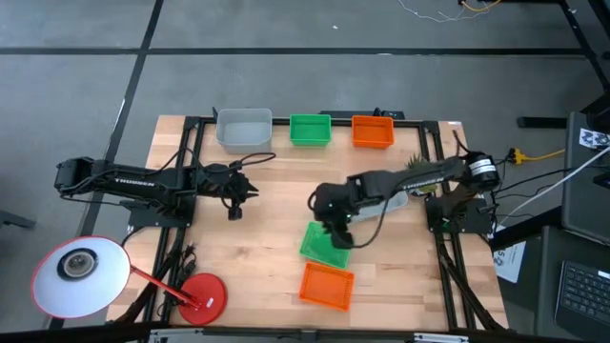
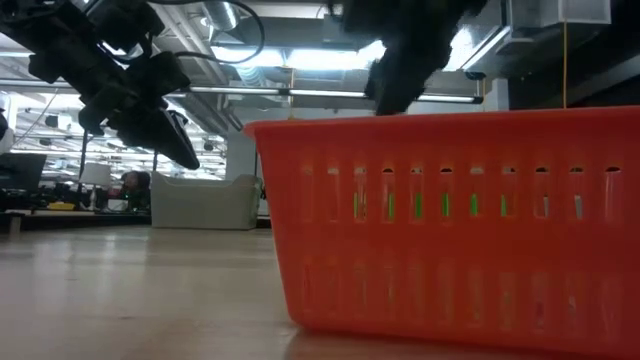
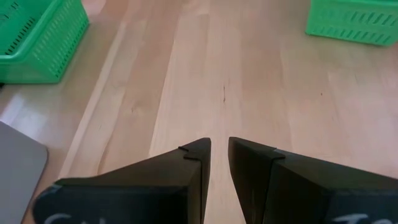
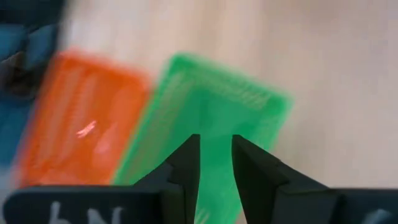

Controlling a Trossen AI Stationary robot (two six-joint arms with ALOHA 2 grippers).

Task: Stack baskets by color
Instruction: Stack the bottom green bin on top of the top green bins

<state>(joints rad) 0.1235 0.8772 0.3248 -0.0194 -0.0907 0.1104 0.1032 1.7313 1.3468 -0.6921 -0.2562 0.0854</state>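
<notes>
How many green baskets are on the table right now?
2 visible: one green basket in the far-edge row, another green basket near the front under the right gripper. More may be nested out of sight.

The high view looks down at a slant on the whole surface [image 1: 257,238]. The low view sits at surface level, facing the room, very close to the orange basket [image 2: 450,220], which also shows at the near edge from above. The left wrist view looks down close at bare wood. The right wrist view looks down on the green basket [image 4: 211,118] beside that orange one.
</notes>
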